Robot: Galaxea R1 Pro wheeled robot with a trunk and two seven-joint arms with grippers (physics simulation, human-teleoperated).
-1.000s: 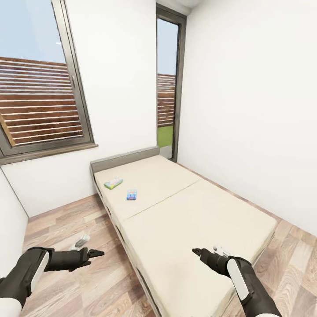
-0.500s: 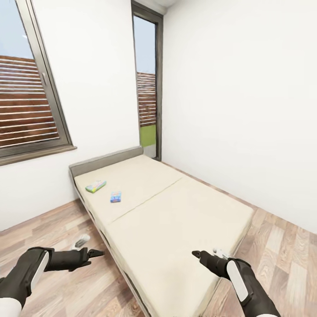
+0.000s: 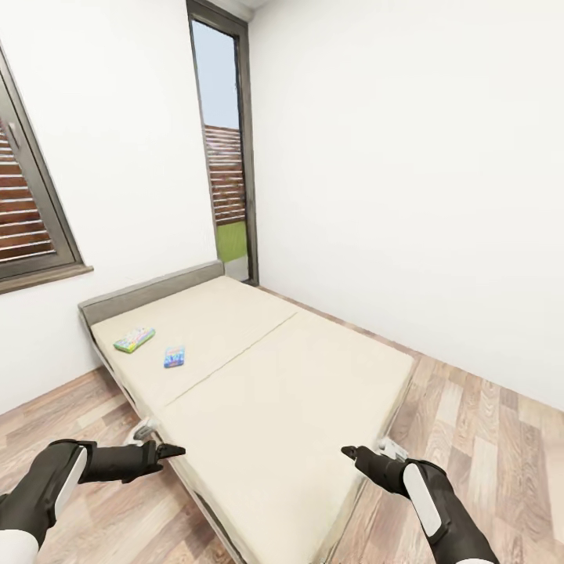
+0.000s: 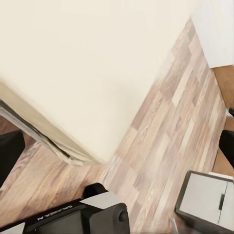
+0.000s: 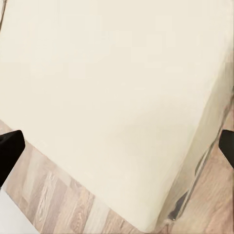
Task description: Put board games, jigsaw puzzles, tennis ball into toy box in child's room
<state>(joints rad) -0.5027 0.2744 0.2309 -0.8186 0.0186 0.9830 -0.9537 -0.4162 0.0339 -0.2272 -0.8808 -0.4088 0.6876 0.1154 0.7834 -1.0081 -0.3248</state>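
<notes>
Nearest the head camera, both arms reach forward with nothing in their grasp. The left end effector (image 3: 168,451) hangs over the wood-plank floor (image 3: 478,423) just off the near left corner of the bed (image 3: 266,392); in the left wrist view its two dark fingertips (image 4: 9,153) sit at opposite edges of the frame, jaws spread wide and empty. The right end effector (image 3: 352,453) hovers above the near right corner of the mattress, and its wrist view likewise shows dark fingertips (image 5: 9,151) far apart over plain cream fabric, so it too is spread and holds nothing.

Beyond the arms the cream-beige mattress stretches away, a seam running across it. Past that seam, toward the grey headboard (image 3: 149,290), two board games lie flat on the mattress near its left side: a light-blue box (image 3: 174,356) closer in, and a green-edged box (image 3: 134,339) a little farther, near each other but apart.

Behind the bed stand white walls, a tall narrow window (image 3: 223,157) in the far corner and a wider slatted window (image 3: 27,219) at the left.
</notes>
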